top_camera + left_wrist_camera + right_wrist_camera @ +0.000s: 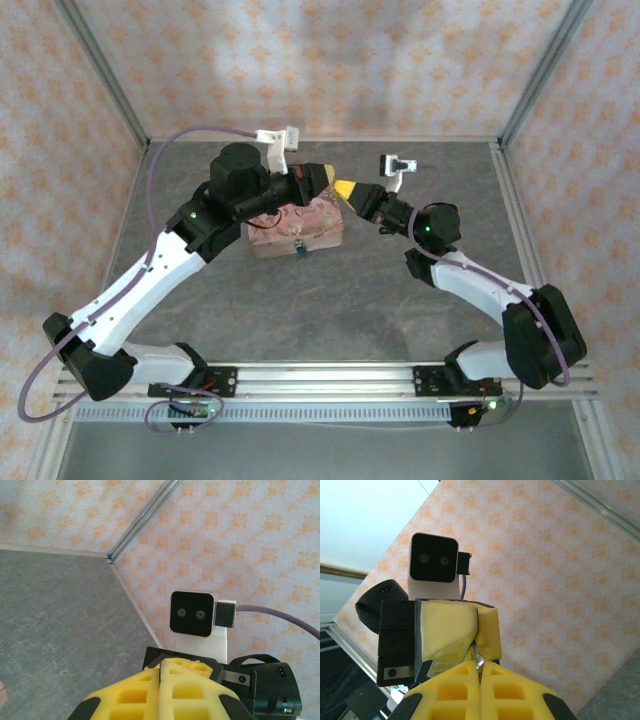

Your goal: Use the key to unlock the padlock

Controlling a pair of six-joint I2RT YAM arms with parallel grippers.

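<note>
The tiny teal-blue padlock [297, 252] hangs at the front face of the pink tin [312, 226], near mid-table. Above the tin my two grippers meet tip to tip: the left gripper [328, 180] [161, 664] from the left, the right gripper [345, 188] [480, 666] from the right. In the right wrist view the thin silvery key [479, 659] sits pinched in the right gripper's shut yellow fingers, and its far end runs into the seam of the left gripper's shut fingers [450, 625]. In the left wrist view the key is hidden.
The grey table [330, 300] is walled by orange-patterned panels with metal posts at the corners. Both arms arch inward over the tin. Each wrist camera faces the other arm's camera housing [192, 612] [434, 557] at close range.
</note>
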